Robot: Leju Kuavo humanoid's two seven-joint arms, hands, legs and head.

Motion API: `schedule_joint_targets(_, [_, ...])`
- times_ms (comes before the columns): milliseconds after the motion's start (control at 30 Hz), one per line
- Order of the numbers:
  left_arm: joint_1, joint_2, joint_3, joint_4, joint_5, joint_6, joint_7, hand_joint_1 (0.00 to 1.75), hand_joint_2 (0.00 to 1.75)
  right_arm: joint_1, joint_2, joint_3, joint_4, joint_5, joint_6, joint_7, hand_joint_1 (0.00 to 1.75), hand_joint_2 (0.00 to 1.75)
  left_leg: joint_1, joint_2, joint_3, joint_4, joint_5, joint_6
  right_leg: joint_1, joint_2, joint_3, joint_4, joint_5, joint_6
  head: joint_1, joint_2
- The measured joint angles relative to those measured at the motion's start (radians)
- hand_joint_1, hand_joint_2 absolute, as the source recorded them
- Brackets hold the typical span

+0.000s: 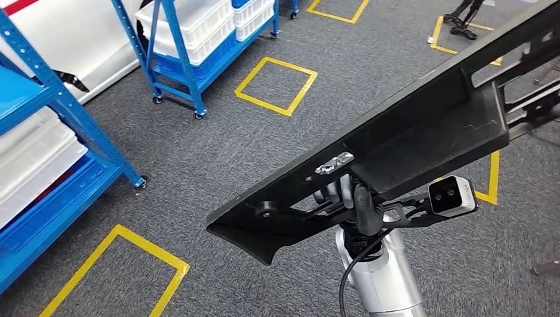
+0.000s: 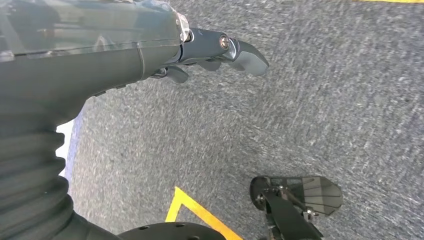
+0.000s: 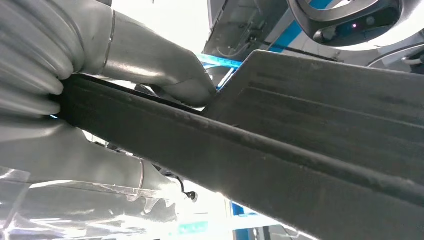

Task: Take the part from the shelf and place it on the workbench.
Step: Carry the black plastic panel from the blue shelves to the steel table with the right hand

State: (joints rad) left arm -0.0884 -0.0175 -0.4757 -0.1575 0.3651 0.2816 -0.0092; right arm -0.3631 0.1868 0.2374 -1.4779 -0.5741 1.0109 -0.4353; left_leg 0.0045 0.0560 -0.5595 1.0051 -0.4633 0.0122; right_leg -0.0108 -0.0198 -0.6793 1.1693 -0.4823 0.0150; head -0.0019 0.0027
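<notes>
Right hand [image 1: 343, 195] grips long black part [image 1: 422, 125], held up tilted above grey carpet [image 1: 264, 152]. Thumb [image 3: 165, 65] presses part's edge [image 3: 280, 150]. Left hand [image 2: 220, 50] hangs over floor, holding nothing, fingers seemingly loose. Blue shelves [image 1: 59, 132] at left.

Looks like I'm in some kind of factory floor or warehouse workshop: grey industrial carpet [image 1: 224, 158] marked out with yellow tape squares [image 1: 276, 84], like parking bays for carts. There are blue metal shelving racks on wheels [image 1: 191, 66] stacked with white plastic bins [image 1: 191, 23], and another blue rack [image 1: 59, 165] close on my left
</notes>
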Motion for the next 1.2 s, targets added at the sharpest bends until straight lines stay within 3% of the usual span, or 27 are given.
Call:
schedule_joint_targets(67, [-0.001, 0.000, 0.000, 0.000, 0.000, -0.003, 0.000, 0.00, 1.75, -0.003, 0.000, 0.000, 0.000, 0.000, 0.000, 0.000, 1.75, 1.75, -0.005, 0.014, 0.001, 0.004, -0.005, -0.008, 0.008, -0.028, 0.058, -0.109, 0.029, -0.009, -0.001, 0.000])
schedule_joint_targets(100, [-0.001, 0.000, 0.000, 0.000, 0.000, -0.003, -0.001, 0.00, 1.75, -0.003, 0.000, 0.000, 0.000, -0.001, 0.001, 0.000, 1.75, 1.75, -0.007, 0.021, 0.001, 0.005, -0.007, -0.013, 0.012, -0.033, 0.067, -0.129, 0.030, -0.013, -0.001, 0.000])
schedule_joint_targets(167, [-0.001, -0.001, 0.000, 0.000, 0.001, -0.004, -0.001, 0.00, 1.75, -0.004, -0.002, 0.000, 0.000, -0.003, 0.001, -0.001, 1.75, 1.75, -0.008, 0.036, 0.003, 0.004, -0.009, -0.023, 0.014, -0.015, 0.066, -0.134, 0.033, -0.024, -0.001, 0.000])
schedule_joint_targets(233, [-0.003, -0.002, 0.000, 0.000, 0.002, -0.003, -0.001, 0.00, 1.75, -0.008, -0.003, 0.000, 0.000, -0.005, 0.002, -0.002, 1.75, 1.75, -0.004, 0.019, -0.003, 0.025, -0.030, -0.033, 0.009, 0.002, 0.068, -0.142, 0.039, -0.036, -0.002, 0.000])
schedule_joint_targets(267, [-0.002, -0.002, 0.000, 0.000, 0.002, -0.003, -0.002, 0.00, 1.75, -0.010, -0.003, 0.000, 0.001, -0.006, 0.002, -0.003, 1.75, 1.75, -0.002, 0.000, -0.017, 0.061, -0.054, -0.037, 0.006, 0.009, 0.069, -0.145, 0.042, -0.042, -0.002, 0.000])
schedule_joint_targets(333, [0.000, -0.002, 0.000, 0.000, 0.002, -0.003, -0.002, 0.00, 1.75, -0.014, -0.003, 0.000, 0.004, -0.006, 0.004, -0.003, 1.75, 1.75, 0.001, -0.037, -0.074, 0.188, -0.119, -0.042, 0.006, 0.026, 0.068, -0.145, 0.044, -0.047, -0.003, 0.000])
schedule_joint_targets(400, [0.002, -0.002, 0.000, 0.000, 0.002, -0.003, -0.003, 0.00, 1.75, -0.014, -0.003, 0.000, 0.008, -0.006, 0.005, -0.005, 1.75, 1.75, 0.002, -0.046, -0.120, 0.286, -0.146, -0.045, 0.007, 0.048, 0.068, -0.143, 0.044, -0.048, -0.003, 0.000])
schedule_joint_targets(433, [0.002, -0.002, 0.000, 0.000, 0.002, -0.003, -0.004, 0.00, 1.75, -0.014, -0.003, 0.000, 0.009, -0.006, 0.005, -0.007, 1.75, 1.75, 0.002, -0.047, -0.120, 0.283, -0.130, -0.044, 0.007, 0.059, 0.068, -0.142, 0.044, -0.048, -0.003, 0.000])
schedule_joint_targets(467, [0.002, -0.001, 0.000, 0.000, 0.002, -0.003, -0.006, 0.00, 1.75, -0.014, -0.003, 0.000, 0.010, -0.005, 0.005, -0.008, 1.75, 1.75, 0.003, -0.050, -0.101, 0.239, -0.098, -0.043, 0.007, 0.071, 0.068, -0.140, 0.044, -0.047, -0.003, 0.000])
schedule_joint_targets(500, [0.001, 0.000, 0.000, 0.000, 0.001, -0.003, -0.007, 0.00, 1.75, -0.014, -0.003, -0.001, 0.010, -0.004, 0.006, -0.009, 1.75, 1.75, 0.004, -0.060, -0.072, 0.170, -0.058, -0.041, 0.006, 0.082, 0.068, -0.138, 0.043, -0.046, -0.003, 0.000])
schedule_joint_targets(567, [0.001, 0.001, 0.000, 0.000, -0.001, -0.002, -0.009, 0.00, 1.75, -0.015, -0.003, -0.001, 0.008, 0.001, 0.007, -0.012, 1.75, 1.75, 0.007, -0.096, -0.019, 0.053, -0.014, -0.036, 0.006, 0.103, 0.063, -0.132, 0.044, -0.038, -0.002, 0.000])
schedule_joint_targets(633, [-0.003, 0.002, -0.001, 0.000, -0.005, 0.000, -0.010, 0.00, 1.75, -0.015, -0.003, -0.001, 0.004, 0.005, 0.007, -0.015, 1.75, 1.75, 0.005, -0.114, -0.005, 0.018, -0.011, -0.031, 0.004, 0.119, 0.055, -0.131, 0.048, -0.025, -0.002, 0.000])
schedule_joint_targets(700, [-0.010, 0.002, -0.002, 0.000, -0.009, 0.003, -0.011, 0.00, 1.75, -0.013, -0.003, -0.004, -0.003, 0.009, 0.007, -0.017, 1.75, 1.75, 0.005, -0.099, -0.004, 0.010, -0.005, -0.021, 0.001, 0.129, 0.050, -0.133, 0.053, -0.013, -0.002, 0.000])
schedule_joint_targets(767, [-0.015, 0.003, -0.002, 0.000, -0.010, 0.006, -0.012, 0.00, 1.75, -0.013, -0.003, -0.008, -0.011, 0.011, 0.007, -0.019, 1.75, 1.75, 0.007, -0.078, -0.001, 0.000, 0.002, -0.006, 0.003, 0.094, 0.034, -0.099, 0.028, -0.005, 0.001, 0.000])
schedule_joint_targets(833, [-0.018, 0.007, -0.003, 0.000, -0.011, 0.007, -0.013, 0.00, 1.75, -0.013, -0.003, -0.012, -0.017, 0.015, 0.007, -0.023, 1.75, 1.75, 0.005, -0.057, 0.000, -0.005, 0.006, 0.003, 0.005, 0.044, -0.017, 0.011, -0.034, -0.001, 0.005, 0.000])
schedule_joint_targets(900, [-0.020, 0.010, -0.003, 0.000, -0.012, 0.008, -0.013, 0.00, 1.75, -0.008, -0.004, -0.016, -0.018, 0.020, 0.008, -0.026, 1.75, 1.75, 0.002, -0.035, -0.002, -0.005, 0.005, 0.005, 0.001, 0.031, -0.072, 0.131, -0.081, 0.003, 0.006, 0.000])
schedule_joint_targets(933, [-0.021, 0.011, -0.003, 0.000, -0.012, 0.008, -0.013, 0.00, 1.75, -0.006, -0.004, -0.019, -0.018, 0.022, 0.008, -0.028, 1.75, 1.75, 0.001, -0.024, -0.003, -0.004, 0.005, 0.005, 0.000, 0.029, -0.079, 0.148, -0.079, 0.004, 0.006, 0.000])
schedule_joint_targets(967, [-0.023, 0.012, -0.004, 0.000, -0.012, 0.008, -0.013, 0.00, 1.75, -0.005, -0.004, -0.022, -0.019, 0.023, 0.008, -0.029, 1.75, 1.75, 0.000, -0.014, -0.003, -0.004, 0.005, 0.005, -0.001, 0.026, -0.065, 0.125, -0.060, 0.004, 0.006, 0.000])
schedule_joint_targets(1033, [-0.028, 0.012, -0.006, 0.000, -0.012, 0.008, -0.012, 0.00, 1.75, -0.004, -0.004, -0.024, -0.022, 0.024, 0.009, -0.030, 1.75, 1.75, -0.001, 0.004, -0.001, -0.003, 0.002, 0.002, 0.000, -0.001, 0.009, -0.010, 0.000, -0.001, 0.006, 0.000])
schedule_joint_targets(1100, [-0.032, 0.012, -0.008, 0.000, -0.012, 0.008, -0.012, 0.00, 1.75, -0.005, -0.004, -0.024, -0.026, 0.026, 0.011, -0.032, 1.75, 1.75, -0.006, 0.018, 0.000, 0.000, -0.002, -0.005, 0.009, -0.032, 0.066, -0.118, 0.029, -0.010, 0.005, 0.000])
schedule_joint_targets(1133, [-0.033, 0.012, -0.009, 0.000, -0.012, 0.008, -0.012, 0.00, 1.75, -0.006, -0.004, -0.025, -0.028, 0.026, 0.012, -0.033, 1.75, 1.75, -0.008, 0.025, 0.001, 0.001, -0.003, -0.009, 0.013, -0.037, 0.074, -0.138, 0.029, -0.014, 0.005, 0.000])
schedule_joint_targets(1200, [-0.034, 0.012, -0.010, 0.000, -0.011, 0.009, -0.013, 0.00, 1.75, -0.006, -0.004, -0.026, -0.030, 0.028, 0.013, -0.035, 1.75, 1.75, -0.010, 0.042, 0.002, 0.000, -0.006, -0.019, 0.015, -0.019, 0.072, -0.143, 0.032, -0.023, 0.004, 0.000])
